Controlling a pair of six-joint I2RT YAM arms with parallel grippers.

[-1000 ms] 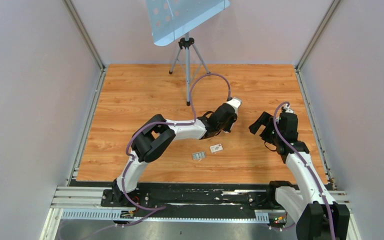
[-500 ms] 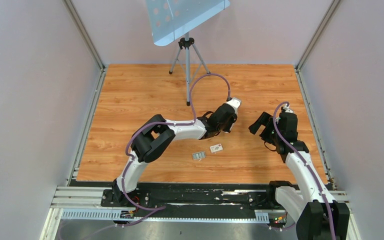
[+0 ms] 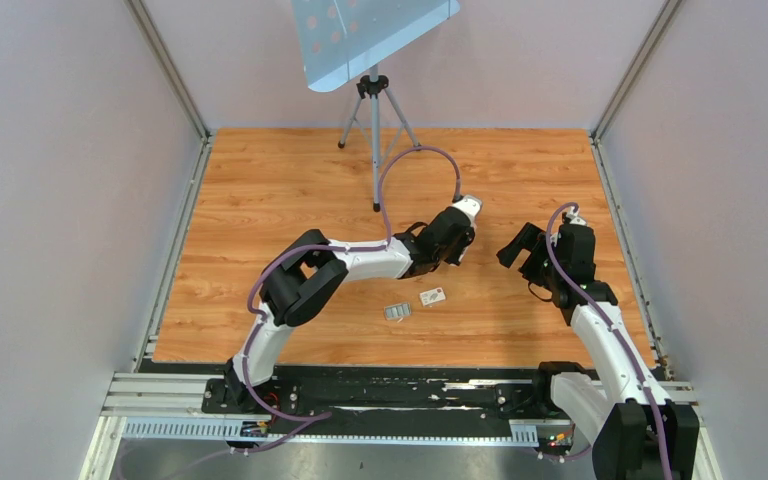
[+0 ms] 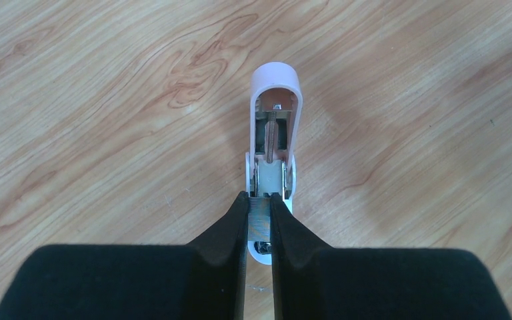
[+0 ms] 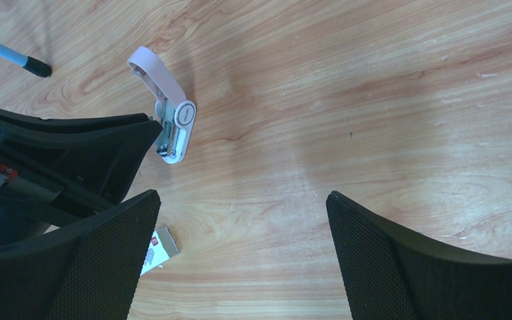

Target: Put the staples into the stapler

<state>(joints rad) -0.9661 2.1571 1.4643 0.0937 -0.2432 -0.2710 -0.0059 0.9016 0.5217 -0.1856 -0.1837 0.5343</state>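
Well, staples — over the open stapler — pinched by left gripper [image 4: 259, 205].

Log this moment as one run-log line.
left gripper: shut on staples, stapler lid open | right gripper: open, empty, facing stapler | white card: lying on table
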